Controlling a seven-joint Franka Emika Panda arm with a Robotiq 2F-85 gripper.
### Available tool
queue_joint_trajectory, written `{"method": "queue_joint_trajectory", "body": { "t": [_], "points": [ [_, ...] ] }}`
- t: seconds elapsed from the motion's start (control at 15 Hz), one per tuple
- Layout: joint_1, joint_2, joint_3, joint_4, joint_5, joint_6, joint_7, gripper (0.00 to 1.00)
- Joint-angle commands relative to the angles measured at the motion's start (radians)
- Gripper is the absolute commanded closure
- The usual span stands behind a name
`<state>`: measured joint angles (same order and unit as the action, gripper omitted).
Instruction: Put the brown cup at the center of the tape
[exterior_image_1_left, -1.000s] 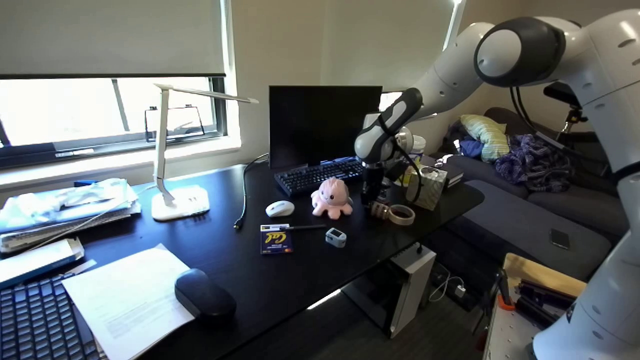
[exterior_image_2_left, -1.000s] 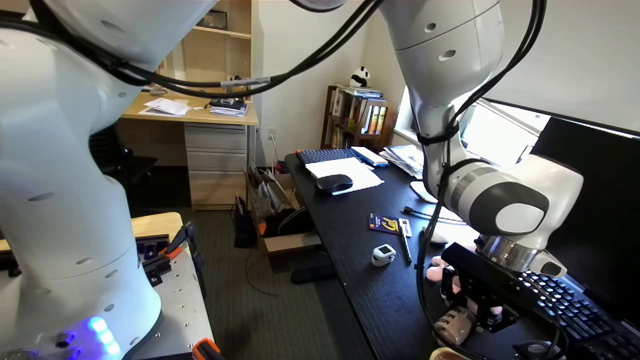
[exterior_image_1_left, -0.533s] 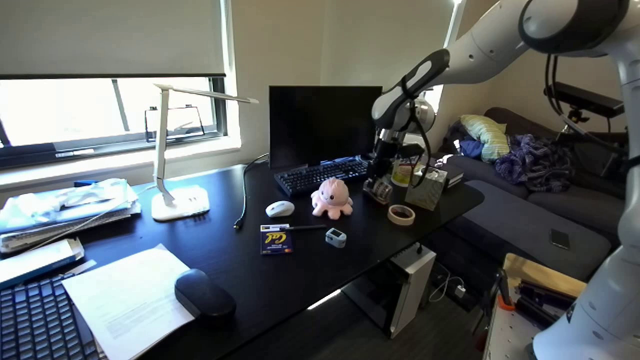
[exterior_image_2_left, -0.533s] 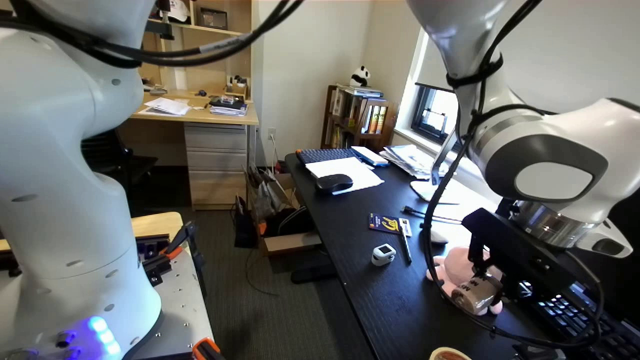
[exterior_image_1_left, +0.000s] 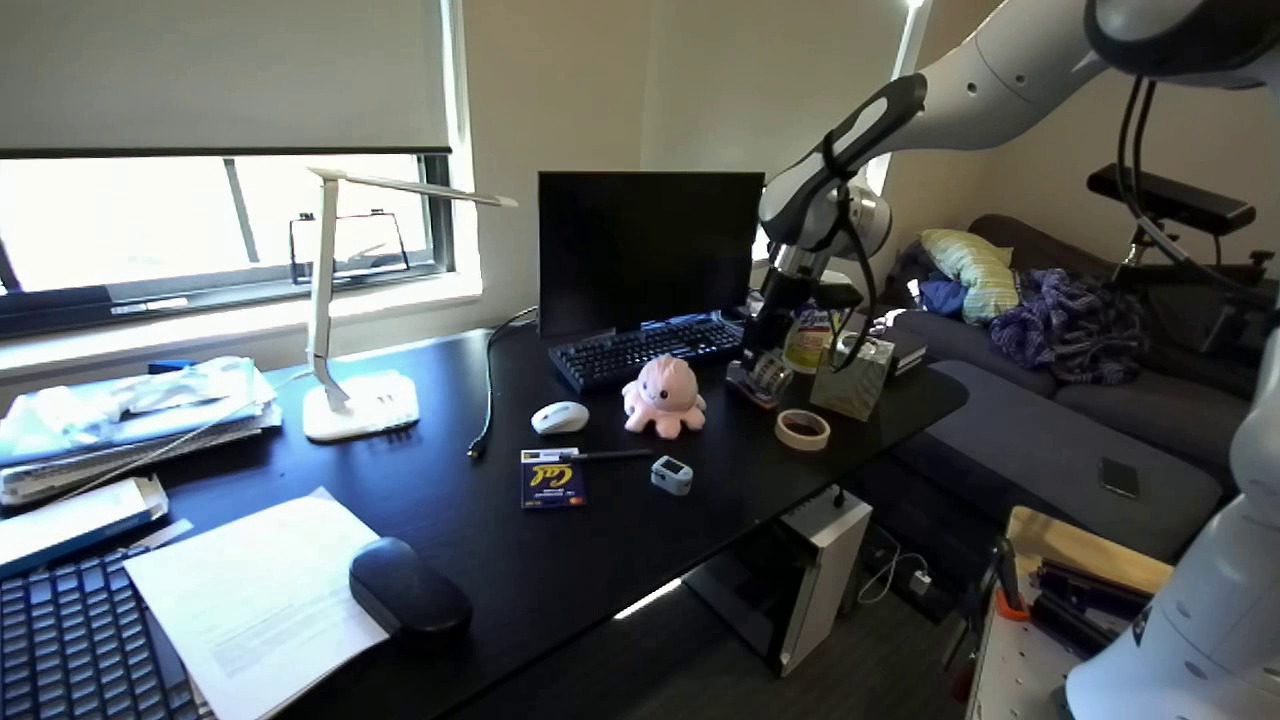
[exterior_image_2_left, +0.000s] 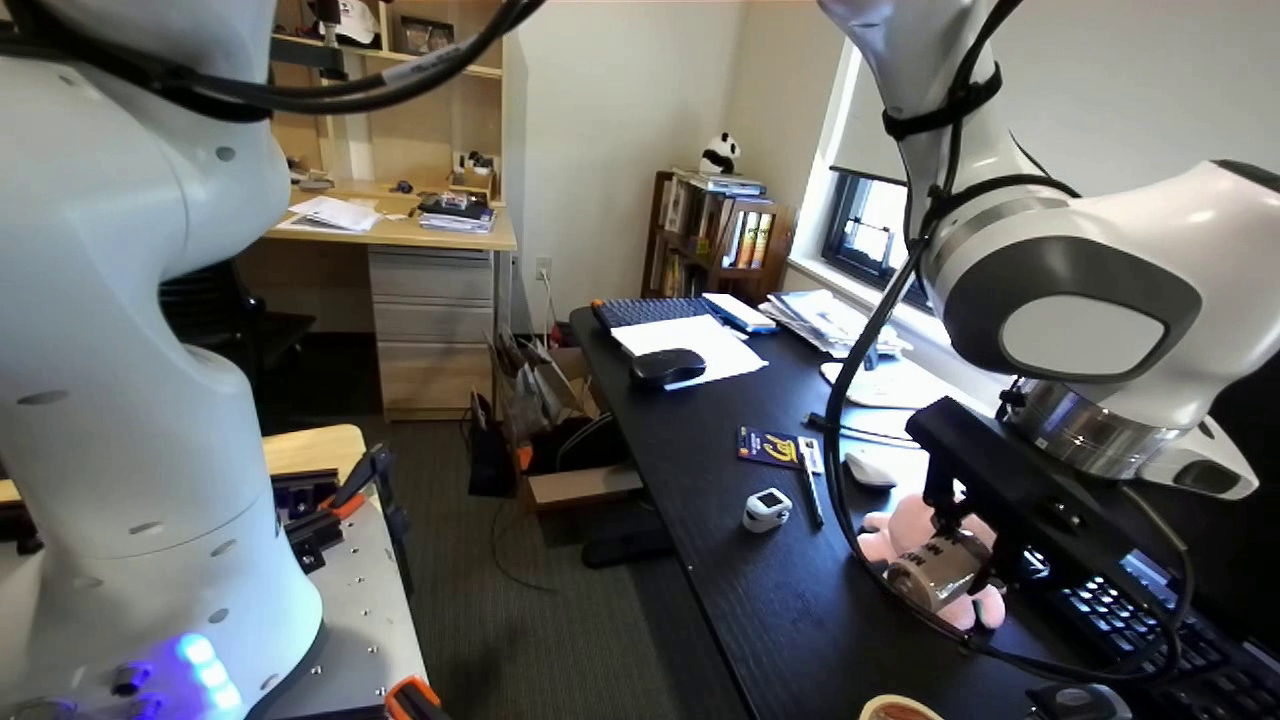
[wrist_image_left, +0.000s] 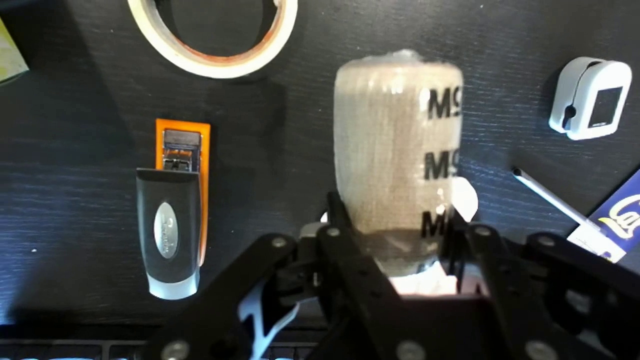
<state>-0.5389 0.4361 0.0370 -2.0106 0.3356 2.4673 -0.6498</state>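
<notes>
The brown cup is a short tan cylinder with clear wrap and black letters. It shows in both exterior views (exterior_image_1_left: 770, 378) (exterior_image_2_left: 935, 572) and in the wrist view (wrist_image_left: 397, 135). My gripper (wrist_image_left: 392, 212) is shut on it, one finger on each side near its end. The gripper also shows in an exterior view (exterior_image_2_left: 965, 548). The cup is tilted and held above the desk. The tape, a cream ring, lies flat on the desk in both exterior views (exterior_image_1_left: 803, 446) (exterior_image_2_left: 893, 700) and in the wrist view (wrist_image_left: 220, 68), where its top is cut off.
A pink plush octopus (exterior_image_1_left: 665, 395) sits beside the held cup. A black and orange stapler (wrist_image_left: 172, 225) lies near the tape. A tissue box (exterior_image_1_left: 853, 375) stands behind the tape. A white oximeter (exterior_image_1_left: 671, 475), a monitor (exterior_image_1_left: 650, 250) and a keyboard (exterior_image_1_left: 645, 350) are nearby.
The gripper has carried the cup nearly straight up from beside the tape and tilted it. The tape and other desk things have not moved.
</notes>
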Motion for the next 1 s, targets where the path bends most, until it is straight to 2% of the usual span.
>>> {"method": "queue_joint_trajectory", "body": {
  "t": [0.0, 0.13, 0.27, 0.33, 0.4, 0.47, 0.53, 0.6, 0.87, 0.93],
  "points": [
    [0.004, -0.004, -0.019, -0.127, 0.088, 0.223, -0.074, 0.83],
    [-0.040, 0.006, 0.021, -0.200, 0.159, 0.380, -0.138, 0.83],
    [-0.160, 0.023, 0.170, -0.242, 0.347, 0.549, -0.303, 0.83],
    [-0.231, 0.026, 0.260, -0.239, 0.427, 0.592, -0.366, 0.83],
    [-0.284, 0.035, 0.327, -0.208, 0.513, 0.586, -0.427, 0.83],
    [-0.179, 0.037, 0.203, -0.225, 0.396, 0.551, -0.313, 0.58],
    [-0.226, 0.037, 0.261, -0.221, 0.449, 0.565, -0.360, 0.58],
    [-0.251, 0.036, 0.289, -0.215, 0.467, 0.566, -0.375, 0.58],
    [-0.264, 0.036, 0.303, -0.207, 0.473, 0.566, -0.376, 0.58],
    [-0.264, 0.036, 0.303, -0.207, 0.473, 0.566, -0.376, 0.83]
  ]
}}
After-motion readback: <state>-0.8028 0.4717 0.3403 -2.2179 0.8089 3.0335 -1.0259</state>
